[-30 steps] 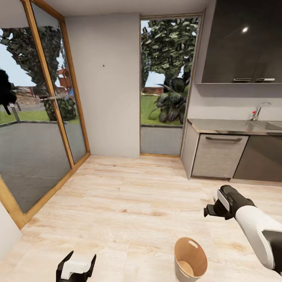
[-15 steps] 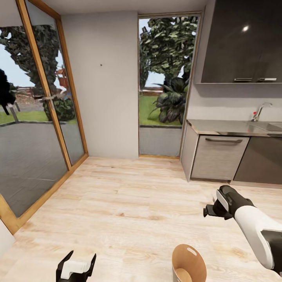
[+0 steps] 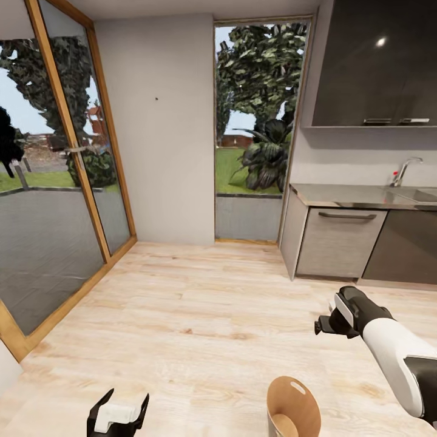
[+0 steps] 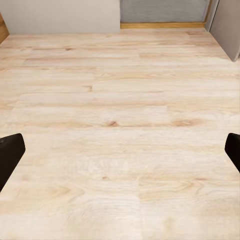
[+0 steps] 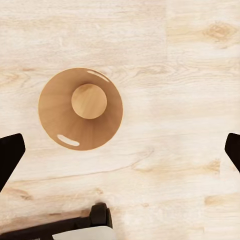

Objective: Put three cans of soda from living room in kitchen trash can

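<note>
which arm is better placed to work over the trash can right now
Right, probably. The right gripper hangs above the floor near the trash can, and its wrist view looks straight down into the empty can. The left gripper is farther off, facing bare floor.

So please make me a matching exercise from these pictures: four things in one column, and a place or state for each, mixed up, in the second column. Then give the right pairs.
Things:
1. bin
2. right tool
3. tap
4. left tool

Places or states:
A. on the counter, by the sink
B. open, low at the left, over bare floor
C. standing on the floor, nothing inside
D. open, held above the floor beside the bin

Pairs: 1-C, 2-D, 3-A, 4-B
</note>
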